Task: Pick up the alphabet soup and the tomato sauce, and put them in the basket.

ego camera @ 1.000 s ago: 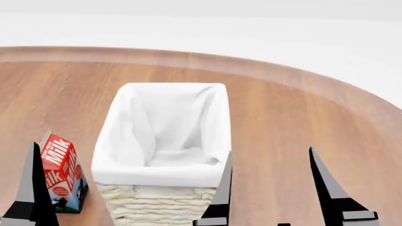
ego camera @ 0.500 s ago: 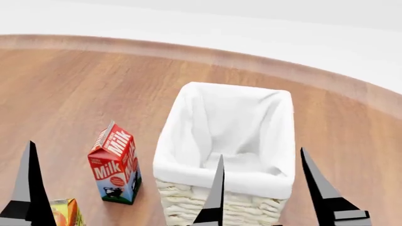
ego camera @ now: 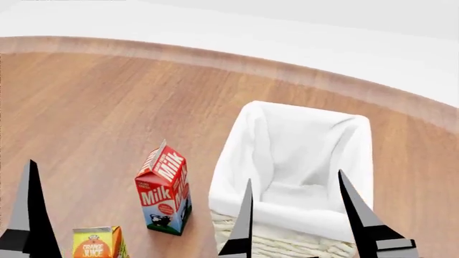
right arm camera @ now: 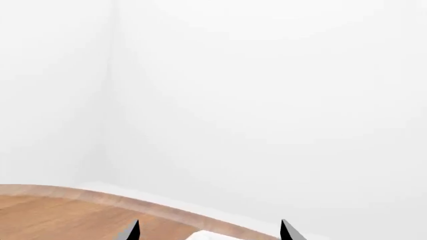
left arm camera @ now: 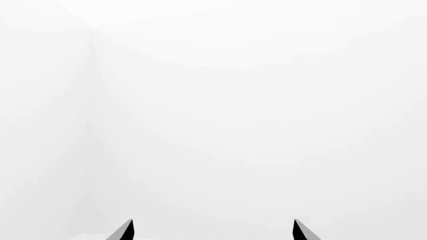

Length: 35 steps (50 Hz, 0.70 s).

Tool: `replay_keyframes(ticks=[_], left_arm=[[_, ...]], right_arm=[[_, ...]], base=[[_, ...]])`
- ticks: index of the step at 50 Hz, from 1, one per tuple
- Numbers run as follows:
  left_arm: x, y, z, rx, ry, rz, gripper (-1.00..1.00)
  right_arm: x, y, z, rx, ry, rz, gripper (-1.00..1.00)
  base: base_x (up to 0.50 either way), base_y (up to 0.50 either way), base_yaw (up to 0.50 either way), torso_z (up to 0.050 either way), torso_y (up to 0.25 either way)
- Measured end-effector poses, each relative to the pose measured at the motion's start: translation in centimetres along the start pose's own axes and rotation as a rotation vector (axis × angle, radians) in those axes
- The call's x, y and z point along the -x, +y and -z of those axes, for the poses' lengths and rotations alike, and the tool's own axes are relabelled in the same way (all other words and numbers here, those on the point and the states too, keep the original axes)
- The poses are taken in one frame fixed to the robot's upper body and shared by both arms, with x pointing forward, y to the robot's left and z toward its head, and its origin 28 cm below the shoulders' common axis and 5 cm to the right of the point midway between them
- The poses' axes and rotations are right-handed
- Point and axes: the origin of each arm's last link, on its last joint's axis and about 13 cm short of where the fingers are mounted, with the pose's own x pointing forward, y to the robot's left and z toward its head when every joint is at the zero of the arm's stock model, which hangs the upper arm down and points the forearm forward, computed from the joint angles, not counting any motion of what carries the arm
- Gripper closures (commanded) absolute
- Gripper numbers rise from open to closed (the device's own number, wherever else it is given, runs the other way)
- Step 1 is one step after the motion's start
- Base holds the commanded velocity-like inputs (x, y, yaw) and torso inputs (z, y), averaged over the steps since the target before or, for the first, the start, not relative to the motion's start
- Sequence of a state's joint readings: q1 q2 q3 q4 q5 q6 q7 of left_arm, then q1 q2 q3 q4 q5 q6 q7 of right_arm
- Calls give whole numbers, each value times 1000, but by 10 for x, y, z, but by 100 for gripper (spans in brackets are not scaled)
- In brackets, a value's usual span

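- Basket: upright on the table, toward its far right edge; lining empty, ready to receive.
- Alphabet soup and tomato sauce: neither in view.
- Right gripper: fingers spread, empty, near the basket's front.
- Left gripper: fingers apart, empty.
- Milk carton, juice carton: not wanted.

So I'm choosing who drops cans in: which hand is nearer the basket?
Right. The right hand sits in front of the basket; the left hand is off beyond the milk carton.
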State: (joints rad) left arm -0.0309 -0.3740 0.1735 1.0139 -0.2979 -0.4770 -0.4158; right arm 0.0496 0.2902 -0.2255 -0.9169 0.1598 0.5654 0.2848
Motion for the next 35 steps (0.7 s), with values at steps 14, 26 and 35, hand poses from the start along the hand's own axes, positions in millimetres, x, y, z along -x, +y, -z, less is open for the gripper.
replay_keyframes(ticks=[14,26,35], left_arm=[[0,0,0,5,0,5,-100],[0,0,0,5,0,6,-100],[1,0,0,9,2,10,-100]], right_arm=[[0,0,0,0,3,-4,-100],[0,0,-1,6,2,-7,-100],[0,1,-1,12,1,-12,-100]], base=[[0,0,0,49,0],[0,0,0,49,0],[0,0,0,49,-5]])
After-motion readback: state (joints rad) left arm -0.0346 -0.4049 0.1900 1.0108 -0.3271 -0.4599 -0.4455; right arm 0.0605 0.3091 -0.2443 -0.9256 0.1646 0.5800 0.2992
